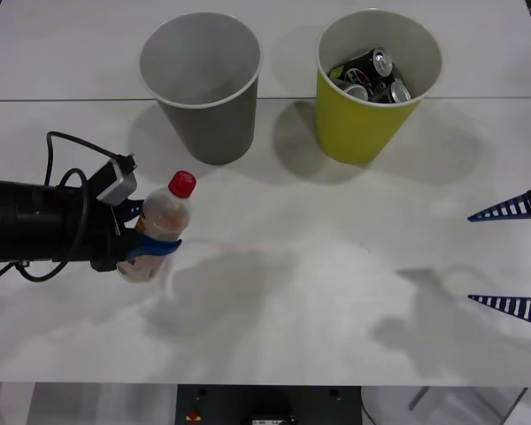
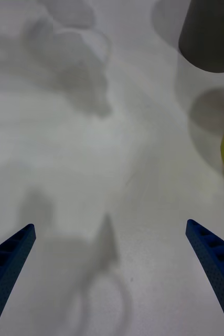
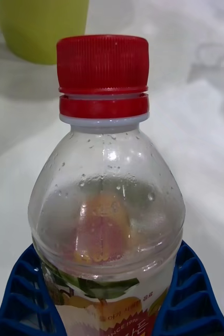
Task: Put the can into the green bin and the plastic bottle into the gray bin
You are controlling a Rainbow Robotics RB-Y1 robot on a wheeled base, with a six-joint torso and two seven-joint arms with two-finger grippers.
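Your left gripper (image 1: 150,246) is clamped round the plastic bottle (image 1: 159,226), upright w/ red cap, near the table's (image 1: 292,292) left front. Right gripper (image 1: 511,257) hangs wide apart, nothing in it. Farther back: gray bin (image 1: 202,88), then green bin (image 1: 372,84) w/ cans (image 1: 372,75) inside.

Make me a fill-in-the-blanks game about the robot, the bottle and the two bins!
1. The left gripper is shut on the ____.
2. The bottle's cap is ____.
3. The cans lie inside the ____ bin.
4. The right gripper's fingers are ____.

Missing words: bottle; red; green; open
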